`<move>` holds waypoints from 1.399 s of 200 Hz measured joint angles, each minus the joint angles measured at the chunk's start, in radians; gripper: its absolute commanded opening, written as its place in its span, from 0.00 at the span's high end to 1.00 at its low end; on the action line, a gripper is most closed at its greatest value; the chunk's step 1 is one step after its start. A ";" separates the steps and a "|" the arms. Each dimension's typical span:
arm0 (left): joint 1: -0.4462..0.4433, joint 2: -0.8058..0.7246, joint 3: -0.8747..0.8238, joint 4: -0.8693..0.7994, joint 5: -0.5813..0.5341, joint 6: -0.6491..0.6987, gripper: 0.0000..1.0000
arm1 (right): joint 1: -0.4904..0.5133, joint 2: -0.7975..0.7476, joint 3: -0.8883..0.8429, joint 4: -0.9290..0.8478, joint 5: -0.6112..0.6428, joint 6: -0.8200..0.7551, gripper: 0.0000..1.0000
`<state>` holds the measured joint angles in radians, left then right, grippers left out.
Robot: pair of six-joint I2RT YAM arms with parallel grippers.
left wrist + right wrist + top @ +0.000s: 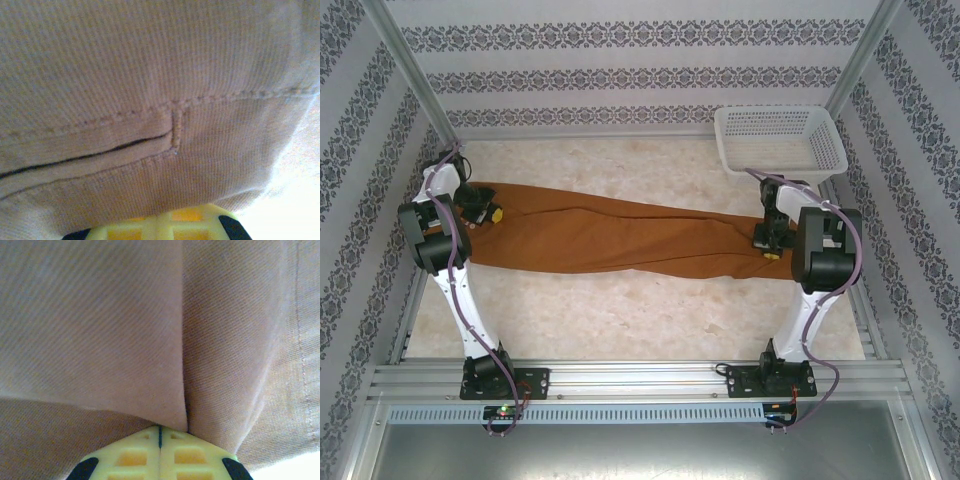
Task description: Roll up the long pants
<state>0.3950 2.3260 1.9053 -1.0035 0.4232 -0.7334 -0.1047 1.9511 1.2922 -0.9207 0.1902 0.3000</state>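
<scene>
Table (620, 320) is carrying the rust-brown pants (610, 240), which are stretching lengthwise from the left tool (482, 212) to the right tool (767, 245). White mesh basket (778, 111) is sitting just beyond the right tool. Both tools are clenching cloth: the left at the pocket end, the right pinching a fold between its yellow fingers (132, 459).

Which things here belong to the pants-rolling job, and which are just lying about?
In the job:
- pants, stretched across the table
- left gripper, shut on one end of the pants
- right gripper, shut on the other end

Lying about:
- basket, white, far right corner, apart from the pants
</scene>
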 measured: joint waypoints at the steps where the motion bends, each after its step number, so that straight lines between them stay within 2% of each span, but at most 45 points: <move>1: 0.000 0.000 0.001 0.000 0.000 0.000 1.00 | -0.001 -0.001 -0.002 0.000 0.000 0.000 1.00; 25: 0.000 0.005 0.016 0.000 0.003 -0.008 1.00 | -0.011 -0.036 -0.027 -0.004 0.000 0.003 0.99; 38: 0.000 0.009 0.030 0.002 -0.002 -0.012 1.00 | -0.018 -0.074 -0.032 -0.013 0.001 0.008 0.64; 47: 0.000 0.013 0.040 0.008 -0.003 -0.016 1.00 | -0.025 -0.109 -0.031 -0.017 0.004 0.008 0.45; 54: 0.000 0.015 0.047 0.014 -0.005 -0.019 1.00 | -0.029 -0.142 -0.026 -0.021 0.004 0.008 0.36; 67: 0.001 0.016 0.055 0.031 -0.005 -0.027 1.00 | -0.043 -0.200 0.000 -0.030 -0.005 0.008 0.30; 103: 0.008 0.016 0.061 0.078 0.028 -0.045 0.97 | -0.119 -0.259 0.108 -0.029 -0.053 0.006 0.30; 140: 0.013 0.016 0.064 0.126 0.078 -0.057 0.93 | -0.175 -0.184 0.114 -0.030 -0.117 -0.008 0.33; 195: 0.013 0.016 0.098 0.153 0.101 -0.057 0.90 | -0.178 -0.091 0.073 -0.018 -0.203 -0.013 0.34; 280: 0.012 0.023 0.129 0.180 0.101 -0.060 0.90 | -0.182 0.000 0.078 -0.030 -0.130 -0.011 0.33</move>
<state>0.4072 2.3486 2.0346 -0.8238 0.5243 -0.7937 -0.2863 1.9507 1.3705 -0.9508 0.0601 0.2886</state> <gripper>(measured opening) 0.099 0.672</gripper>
